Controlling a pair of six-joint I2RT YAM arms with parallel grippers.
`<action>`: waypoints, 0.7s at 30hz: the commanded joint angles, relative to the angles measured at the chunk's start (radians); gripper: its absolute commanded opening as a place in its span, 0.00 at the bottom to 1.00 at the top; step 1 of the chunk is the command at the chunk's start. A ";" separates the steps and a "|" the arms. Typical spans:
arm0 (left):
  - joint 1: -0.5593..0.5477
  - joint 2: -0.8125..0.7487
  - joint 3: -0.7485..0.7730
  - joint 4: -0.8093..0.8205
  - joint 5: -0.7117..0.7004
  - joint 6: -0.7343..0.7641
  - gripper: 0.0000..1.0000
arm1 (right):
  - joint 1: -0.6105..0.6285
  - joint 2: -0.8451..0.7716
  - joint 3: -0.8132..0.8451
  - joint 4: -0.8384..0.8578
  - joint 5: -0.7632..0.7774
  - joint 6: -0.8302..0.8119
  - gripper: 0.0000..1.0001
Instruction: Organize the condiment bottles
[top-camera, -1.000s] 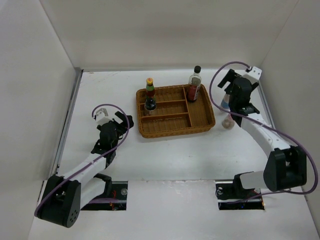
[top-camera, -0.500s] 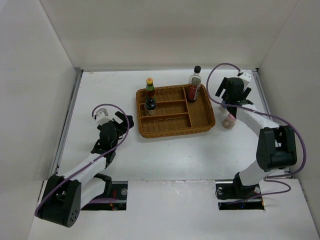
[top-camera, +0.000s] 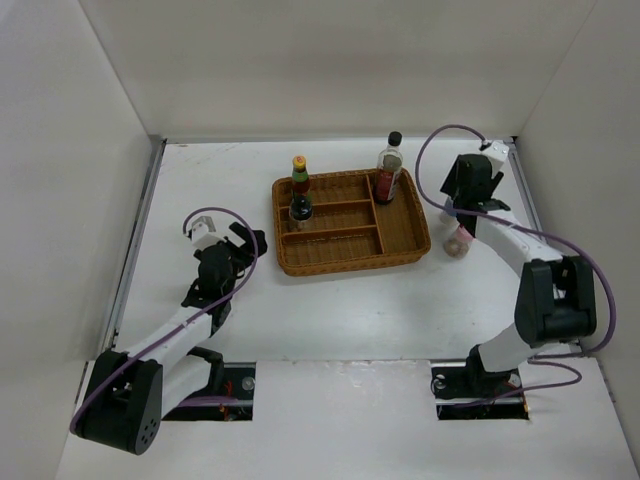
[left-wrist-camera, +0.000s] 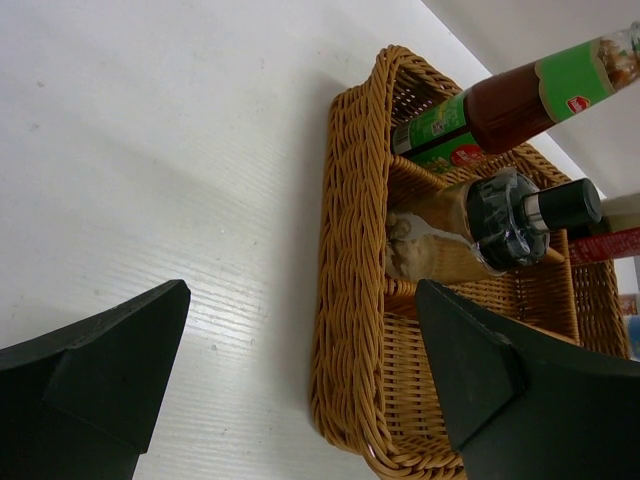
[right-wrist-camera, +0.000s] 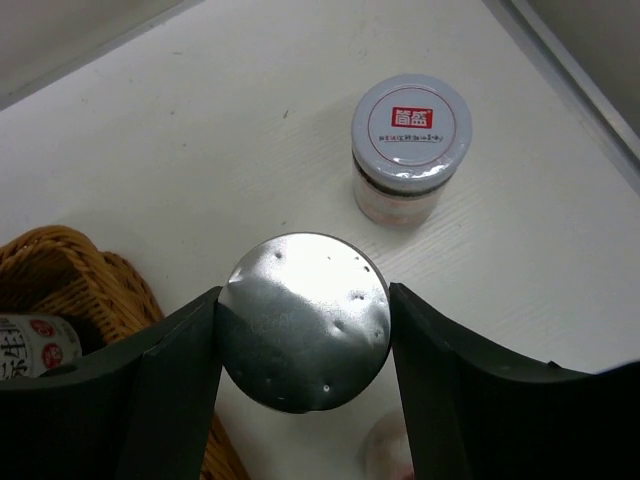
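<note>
Right hand (right-wrist-camera: 303, 292) gripped a silver-lidded jar (right-wrist-camera: 305, 335) on the bench (top-camera: 350, 310) right of the tray (top-camera: 345, 263); left hand (left-wrist-camera: 302, 295) hung wide open, empty, left of it.

You see a brown wicker tray (top-camera: 350, 264) on the white worktop (top-camera: 330, 310), split into three long compartments and one crosswise compartment at its right end. White walls (top-camera: 330, 70) stand behind the tray and to both its sides. A grey strip (top-camera: 140, 230) runs well left of it.

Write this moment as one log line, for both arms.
left gripper: open, empty, facing basket | right gripper: jaws shut on silver-lidded jar | short jar: on table, apart
</note>
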 joint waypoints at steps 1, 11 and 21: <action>0.006 0.003 -0.001 0.061 0.022 -0.008 1.00 | 0.053 -0.187 -0.011 0.182 0.066 -0.052 0.52; 0.003 -0.004 -0.007 0.067 0.016 -0.008 1.00 | 0.215 -0.331 -0.099 0.214 0.001 -0.034 0.51; 0.012 -0.052 -0.035 0.082 -0.001 -0.011 1.00 | 0.307 -0.183 -0.067 0.289 -0.065 -0.016 0.52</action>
